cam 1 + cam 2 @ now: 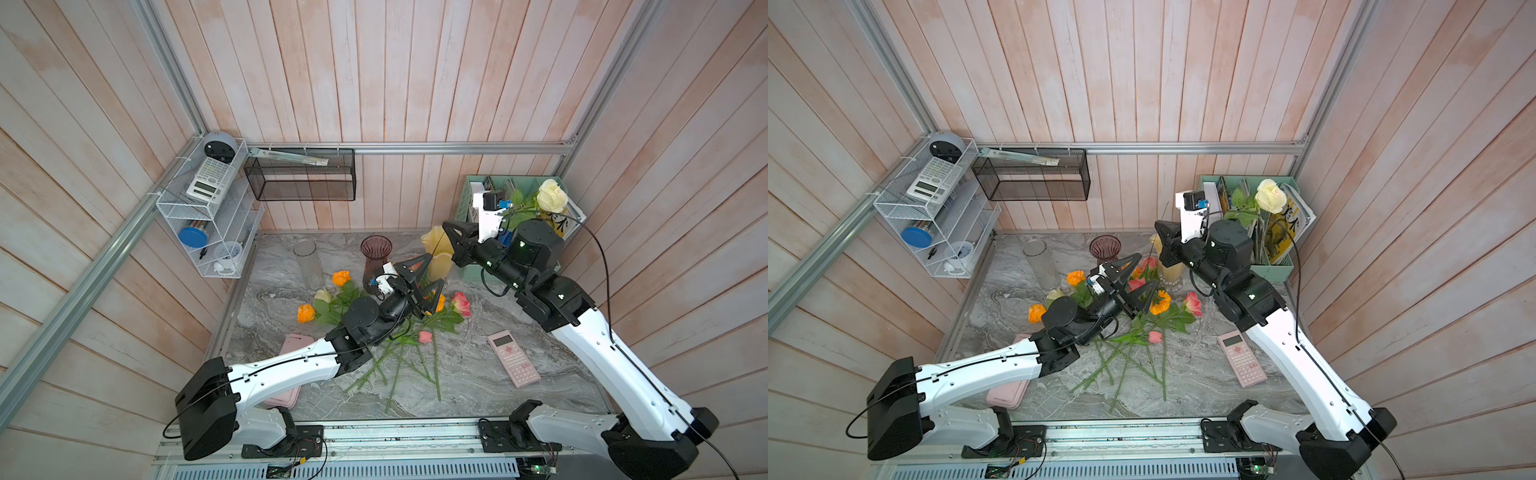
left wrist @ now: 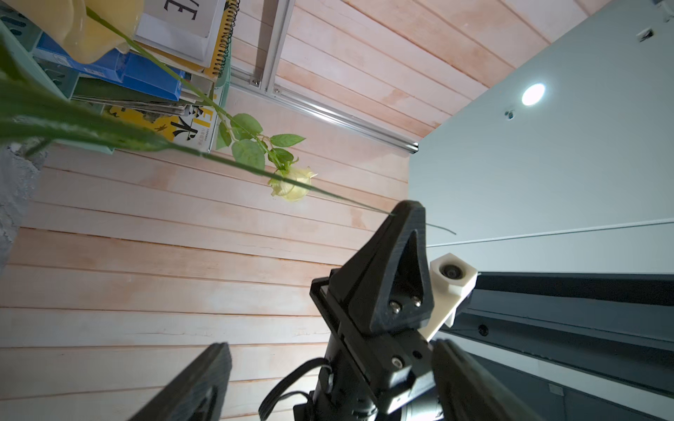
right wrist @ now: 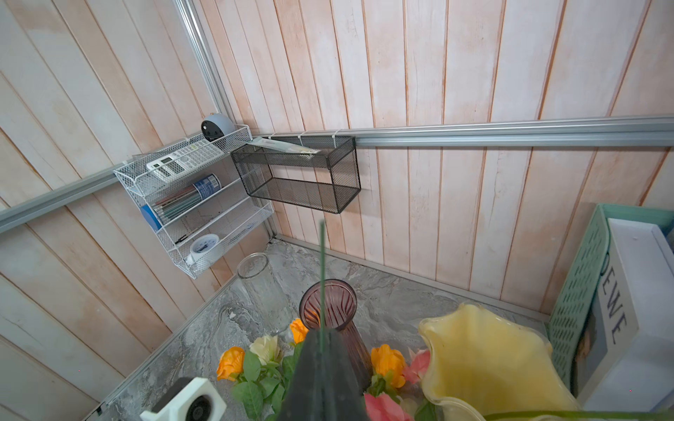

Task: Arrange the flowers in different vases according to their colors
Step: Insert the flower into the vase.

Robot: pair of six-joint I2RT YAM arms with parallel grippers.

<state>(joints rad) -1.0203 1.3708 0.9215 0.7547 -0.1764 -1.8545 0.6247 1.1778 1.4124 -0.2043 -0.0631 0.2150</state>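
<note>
Cream rose (image 1: pixel 552 195) hangs up near the mint file holder, stem pinched tight in our right gripper (image 1: pixel 451 232); left gripper (image 1: pixel 422 280) just beside the yellow vase gapes empty. We'd point the stem down before dropping.

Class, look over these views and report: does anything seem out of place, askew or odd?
Yes. The right gripper is shut on the stem of the cream rose, but its bloom hangs behind the gripper, high up near the mint file holder, with the stem tip leading. The other flowers lie in a tangled heap on the table.
</note>
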